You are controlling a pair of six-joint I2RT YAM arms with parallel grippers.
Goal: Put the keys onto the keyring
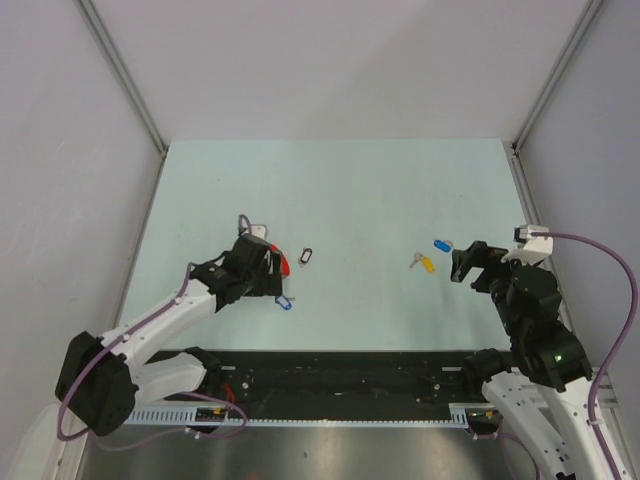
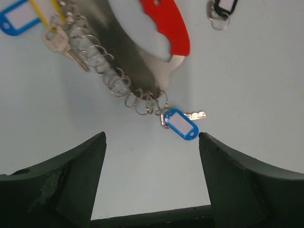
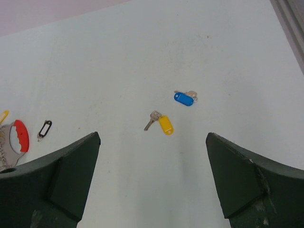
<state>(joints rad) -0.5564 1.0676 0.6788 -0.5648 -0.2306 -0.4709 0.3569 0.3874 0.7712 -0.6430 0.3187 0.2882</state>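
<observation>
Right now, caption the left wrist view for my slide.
Open left hand hovers over the keyring; the black key lies loose beside it.

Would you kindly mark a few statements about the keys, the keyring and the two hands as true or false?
1. The black-tagged key lies on the table, apart from the keyring. True.
2. The right hand holds the yellow-tagged key. False: it is open and empty; that key lies on the table.
3. A blue-tagged key lies close beside the keyring. True.
4. The left hand is shut on the keyring's red section. False: it is open, holding nothing.
</observation>
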